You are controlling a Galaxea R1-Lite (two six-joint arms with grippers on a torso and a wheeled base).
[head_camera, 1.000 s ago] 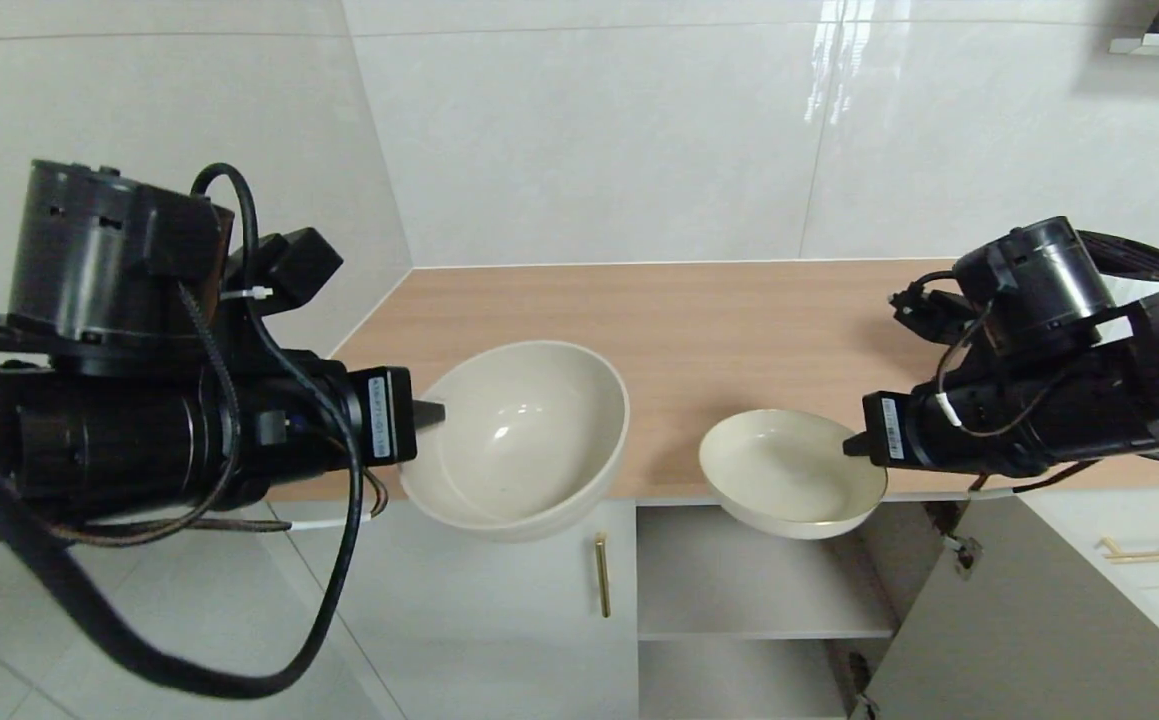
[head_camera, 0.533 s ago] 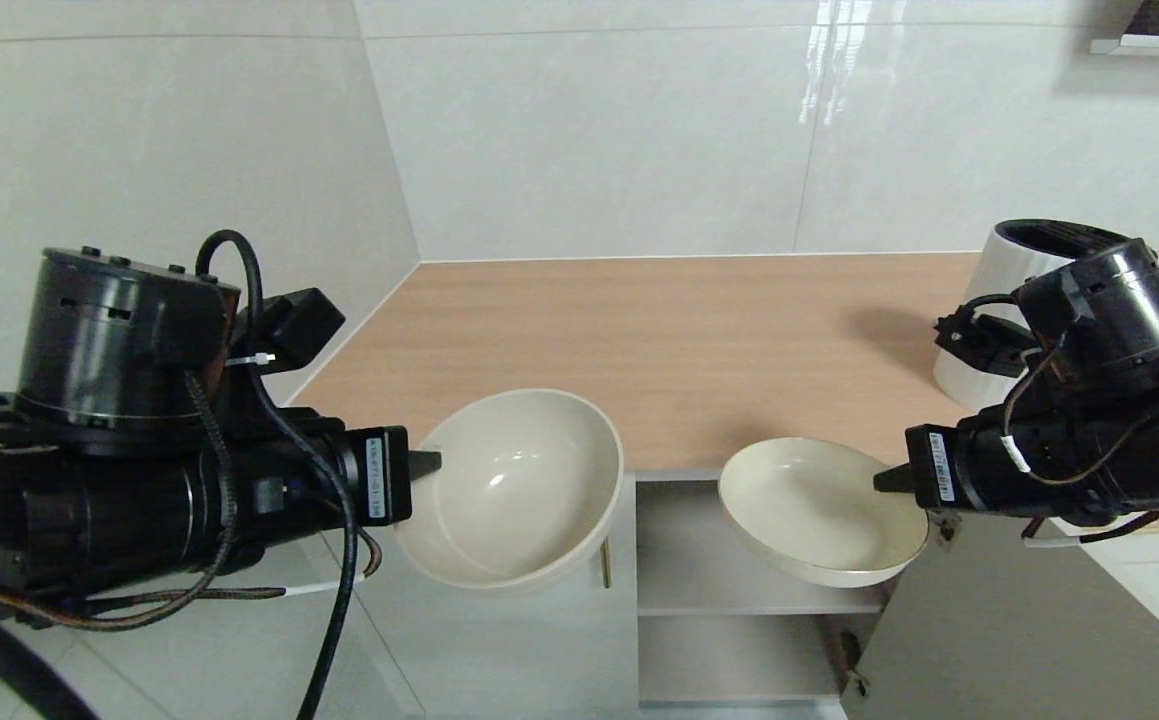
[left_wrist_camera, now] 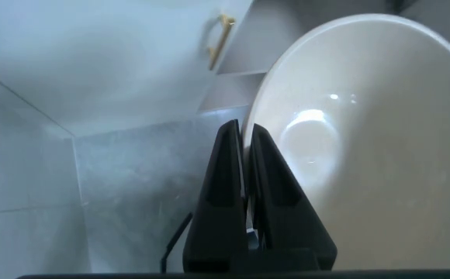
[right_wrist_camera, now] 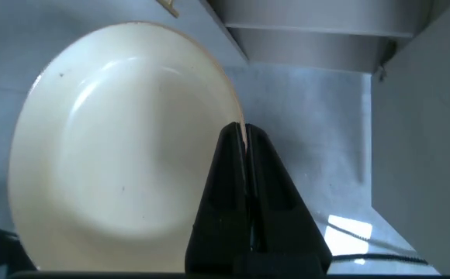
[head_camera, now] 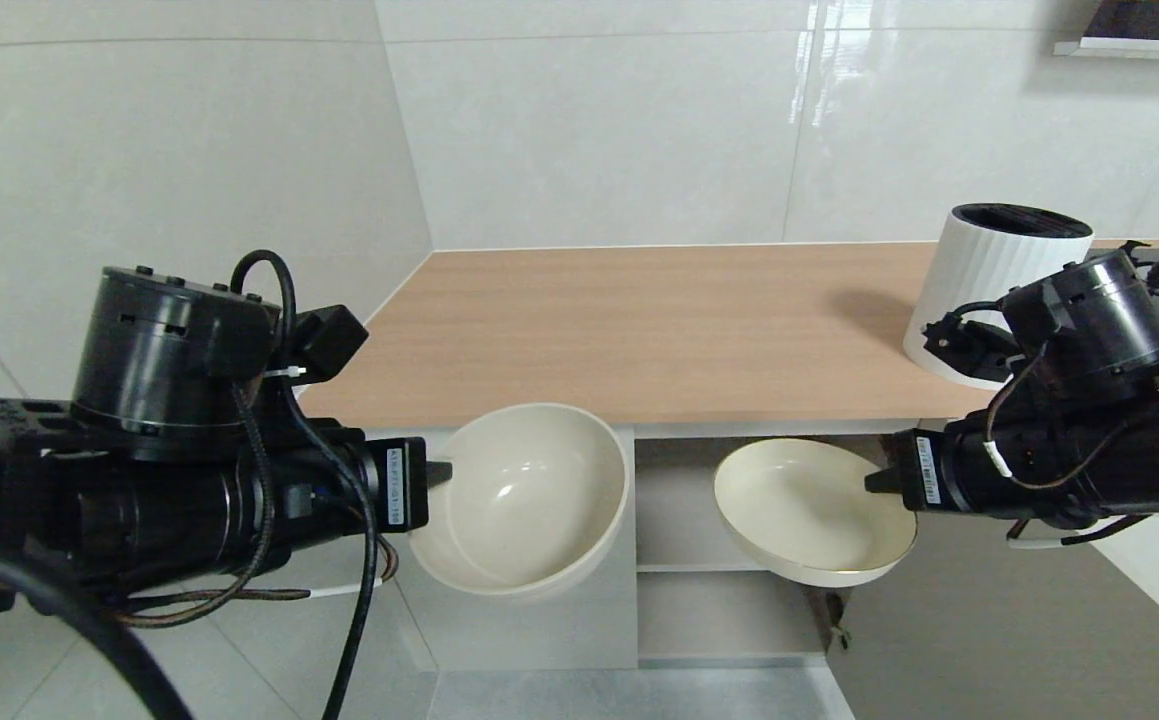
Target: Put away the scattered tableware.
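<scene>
My left gripper (head_camera: 436,472) is shut on the rim of a deep cream bowl (head_camera: 522,497), held in the air in front of the closed cabinet door. In the left wrist view the gripper (left_wrist_camera: 246,143) pinches the bowl (left_wrist_camera: 357,147) at its rim. My right gripper (head_camera: 876,482) is shut on the rim of a shallower cream bowl (head_camera: 809,510), held before the open cabinet (head_camera: 674,505). The right wrist view shows that gripper (right_wrist_camera: 244,143) clamped on the bowl (right_wrist_camera: 124,147) edge, with the cabinet shelf (right_wrist_camera: 318,35) beyond.
A wooden countertop (head_camera: 639,330) runs along the tiled wall, with a white ribbed cylinder (head_camera: 994,285) standing at its right end. Below it, the open cabinet has a shelf (head_camera: 674,567); its grey door (head_camera: 999,640) swings out to the right. A closed door (head_camera: 539,640) lies to the left.
The head camera has shifted, so the counter appears farther off and the white cylinder is uncovered. Both bowls now sit lower against the cabinet front, below the counter edge.
</scene>
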